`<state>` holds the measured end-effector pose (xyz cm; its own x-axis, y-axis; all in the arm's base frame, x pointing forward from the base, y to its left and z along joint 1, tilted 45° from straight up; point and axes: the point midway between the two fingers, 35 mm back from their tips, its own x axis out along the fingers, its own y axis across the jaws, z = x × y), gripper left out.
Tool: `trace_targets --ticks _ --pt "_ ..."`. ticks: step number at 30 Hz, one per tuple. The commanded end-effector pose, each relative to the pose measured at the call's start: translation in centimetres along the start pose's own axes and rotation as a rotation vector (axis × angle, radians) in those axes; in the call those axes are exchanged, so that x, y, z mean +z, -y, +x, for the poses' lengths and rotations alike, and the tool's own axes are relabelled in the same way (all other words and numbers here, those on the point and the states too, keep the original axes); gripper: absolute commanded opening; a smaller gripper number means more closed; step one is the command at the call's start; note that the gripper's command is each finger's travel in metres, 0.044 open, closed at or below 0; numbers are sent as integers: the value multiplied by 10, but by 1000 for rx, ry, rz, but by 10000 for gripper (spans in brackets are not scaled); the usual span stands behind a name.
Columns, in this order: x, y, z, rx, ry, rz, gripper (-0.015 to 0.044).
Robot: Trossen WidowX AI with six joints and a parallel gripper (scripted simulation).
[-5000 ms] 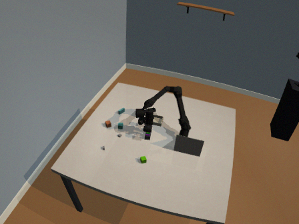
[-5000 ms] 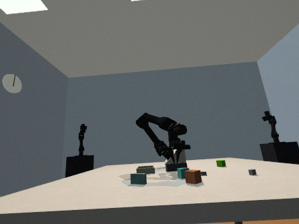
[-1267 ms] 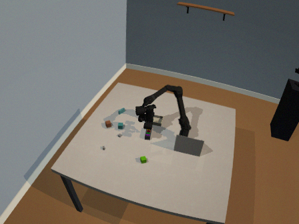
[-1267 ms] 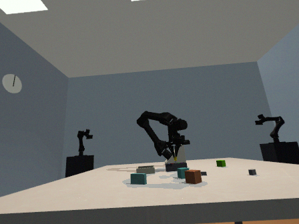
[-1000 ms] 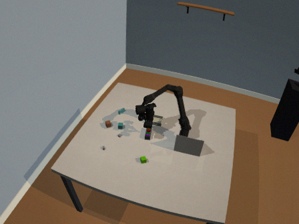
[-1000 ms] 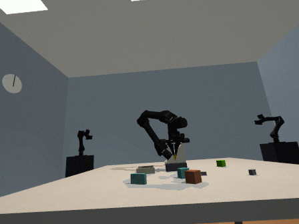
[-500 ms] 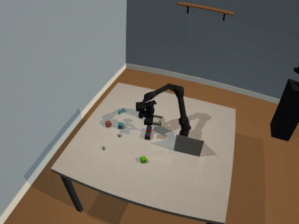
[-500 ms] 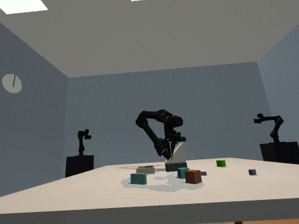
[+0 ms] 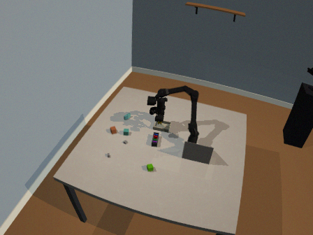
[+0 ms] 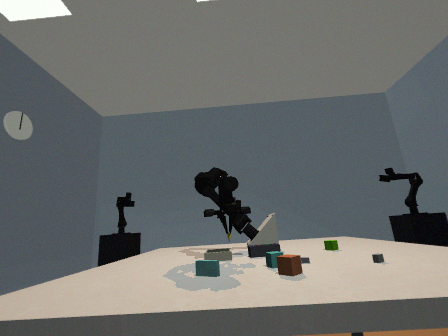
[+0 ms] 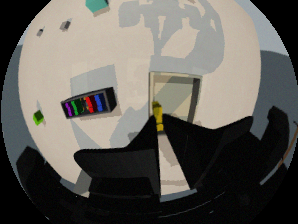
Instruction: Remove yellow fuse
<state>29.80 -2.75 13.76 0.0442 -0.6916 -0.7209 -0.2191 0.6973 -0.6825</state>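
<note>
My gripper (image 9: 159,121) (image 10: 229,232) (image 11: 158,118) is shut on the yellow fuse (image 9: 160,123) (image 10: 229,237) (image 11: 158,112), which sticks out below the fingertips, roughly upright. In the exterior view there is a gap between the fuse and the tray (image 9: 161,130) (image 10: 218,256) (image 11: 175,74) below it. In the wrist view the fuse overlaps the tray's near left corner and left wall. The fuse block (image 9: 155,139) (image 10: 263,250) (image 11: 113,100) stands apart to the left in the wrist view, with purple, green, red and blue fuses and a gap between green and red.
Two teal blocks (image 9: 127,116) (image 9: 126,131), an orange-brown block (image 9: 113,130) (image 10: 290,265) and two small grey blocks (image 9: 125,142) (image 9: 108,155) lie beyond the fuse block. A green cube (image 9: 150,167) (image 10: 331,245) (image 11: 38,117) and a slanted panel (image 9: 198,152) are also on the table.
</note>
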Motion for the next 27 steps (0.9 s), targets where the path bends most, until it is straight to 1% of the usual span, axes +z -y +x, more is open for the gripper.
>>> trace_targets --ticks 1,4,11,27 --pt "-13 34 -3 -12 9 8 0" --pt "-19 44 -4 -17 7 9 0" --pt "-19 44 -2 -17 7 9 0" --pt "-18 45 23 -17 7 9 0"
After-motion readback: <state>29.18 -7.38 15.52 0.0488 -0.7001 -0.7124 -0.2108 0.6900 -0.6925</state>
